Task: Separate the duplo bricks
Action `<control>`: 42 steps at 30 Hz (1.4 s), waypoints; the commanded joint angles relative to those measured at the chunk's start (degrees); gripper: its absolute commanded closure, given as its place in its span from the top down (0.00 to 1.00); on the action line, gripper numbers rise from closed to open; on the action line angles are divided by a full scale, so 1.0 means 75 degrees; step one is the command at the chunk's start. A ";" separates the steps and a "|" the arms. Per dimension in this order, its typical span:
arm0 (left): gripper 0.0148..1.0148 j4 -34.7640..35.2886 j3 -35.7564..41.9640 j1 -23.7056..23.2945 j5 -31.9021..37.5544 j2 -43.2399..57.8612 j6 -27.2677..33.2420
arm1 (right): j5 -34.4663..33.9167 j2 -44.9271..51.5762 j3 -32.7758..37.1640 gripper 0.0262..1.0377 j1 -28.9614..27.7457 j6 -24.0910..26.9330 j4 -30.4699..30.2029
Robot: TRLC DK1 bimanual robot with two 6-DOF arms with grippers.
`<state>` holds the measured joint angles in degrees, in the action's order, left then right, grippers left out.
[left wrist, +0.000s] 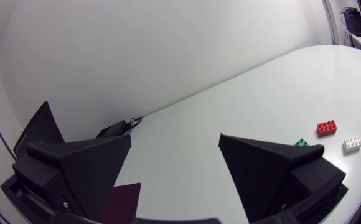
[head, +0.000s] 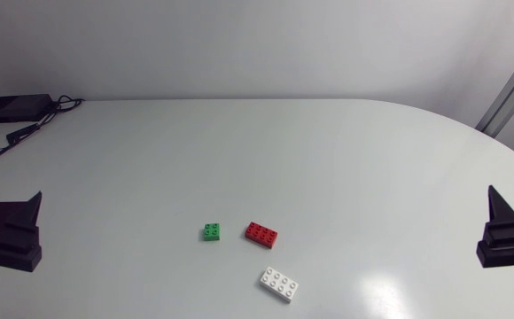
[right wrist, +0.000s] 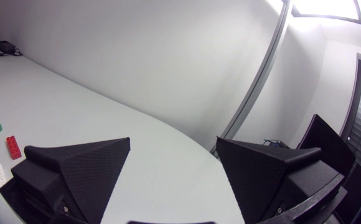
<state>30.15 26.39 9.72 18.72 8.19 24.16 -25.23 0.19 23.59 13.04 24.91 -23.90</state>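
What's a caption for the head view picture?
Green brick, red brick and white brick lie apart on the white table.

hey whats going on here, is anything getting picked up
Nothing is being handled right now. The left gripper and right gripper sit at the table's side edges, fingers open and empty. Three duplo bricks lie apart near the table's front middle: a green brick, a red brick beside it, and a white brick nearer the front edge.

A white tabletop (left wrist: pixel 243 99) is seen stretching ahead of the left jaws. Well ahead of them, a black box (left wrist: pixel 112 130) with cables (left wrist: pixel 133 121) is seen at its edge.
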 commanded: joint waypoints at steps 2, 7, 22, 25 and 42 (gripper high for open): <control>0.97 -0.0259 -0.0437 -0.0088 -0.0070 -0.0025 0.0235 | 0.0142 -0.0060 -0.0322 0.96 -0.0063 0.0007 0.0152; 0.97 -0.0774 -0.1081 -0.0217 -0.0070 -0.0025 0.0751 | 0.0388 -0.0060 -0.0626 0.96 -0.0109 0.0054 0.0280; 0.97 -0.2333 -0.2347 -0.0206 -0.0082 -0.0271 0.1313 | 0.0657 -0.0036 -0.1646 0.96 0.0266 0.0535 0.1312; 0.98 -0.2450 -0.2429 -0.0194 -0.0082 -0.0353 0.1325 | 0.0657 -0.0048 -0.1833 0.96 0.0394 0.0582 0.1593; 0.97 -0.2895 -0.3132 -0.0147 -0.0340 -0.0716 0.1653 | 0.0939 -0.0072 -0.2841 0.96 0.1039 0.0992 0.2448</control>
<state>7.99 4.05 8.36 16.93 2.61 36.40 -18.28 0.12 4.56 20.36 31.18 -5.34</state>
